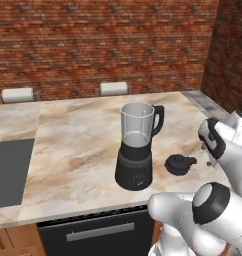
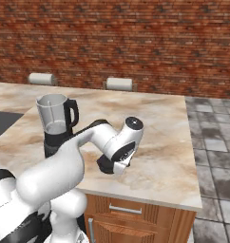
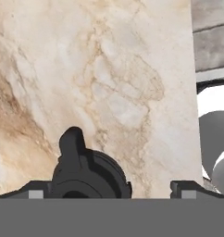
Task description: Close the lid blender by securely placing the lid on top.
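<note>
Wide-open, empty gripper [image 3: 109, 190] hovers above the round black knobbed lid [image 3: 88, 173], at four o'clock from the clear-jarred black blender [image 1: 136, 145]; centre first.

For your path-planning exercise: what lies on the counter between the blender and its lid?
Nothing: in the left base view, bare marble countertop separates the blender from the lid.

A marble countertop [image 1: 78, 145] carries the blender [image 1: 137, 147], which stands upright with its clear jar uncovered. The black lid [image 1: 179, 164] lies flat on the stone just beside the blender's base, on its handle side, its tab pointing away.
</note>
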Motion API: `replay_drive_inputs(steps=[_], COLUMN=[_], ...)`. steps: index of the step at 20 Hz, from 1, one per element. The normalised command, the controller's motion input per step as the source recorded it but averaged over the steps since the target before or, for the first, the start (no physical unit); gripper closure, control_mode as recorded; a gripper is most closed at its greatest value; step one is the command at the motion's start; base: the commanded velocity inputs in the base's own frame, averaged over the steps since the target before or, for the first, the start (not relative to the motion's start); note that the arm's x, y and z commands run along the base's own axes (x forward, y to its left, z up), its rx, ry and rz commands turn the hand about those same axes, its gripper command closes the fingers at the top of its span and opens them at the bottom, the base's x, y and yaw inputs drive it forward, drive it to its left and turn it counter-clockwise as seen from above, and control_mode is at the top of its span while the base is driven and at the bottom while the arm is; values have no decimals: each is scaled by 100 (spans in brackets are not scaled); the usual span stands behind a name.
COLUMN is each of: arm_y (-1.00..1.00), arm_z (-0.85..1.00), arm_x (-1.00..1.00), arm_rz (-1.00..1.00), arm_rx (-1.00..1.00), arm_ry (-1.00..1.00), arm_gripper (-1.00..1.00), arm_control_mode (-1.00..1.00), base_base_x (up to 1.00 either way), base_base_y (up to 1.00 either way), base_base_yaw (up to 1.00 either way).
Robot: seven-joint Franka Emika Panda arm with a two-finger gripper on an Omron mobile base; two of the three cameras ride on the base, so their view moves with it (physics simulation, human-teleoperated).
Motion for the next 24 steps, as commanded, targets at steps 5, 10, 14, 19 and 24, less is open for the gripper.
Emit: replay_drive_inputs(steps=[5, 10, 14, 19, 24], arm_y=[-6, 8, 25, 23, 9], arm_z=[-16, -28, -27, -28, -22], arm_x=[8, 5, 14, 14, 15], arm_rz=[5, 3, 0, 0, 0], arm_rx=[7, 0, 0, 0, 0], arm_ry=[0, 0, 0, 0, 0], arm_gripper=[-100, -100, -100, -100, -100], arm_control_mode=[-100, -100, -100, -100, -100], base_base_x=[0, 0, 0, 0, 0], base_base_y=[0, 0, 0, 0, 0], base_base_yaw=[0, 0, 0, 0, 0])
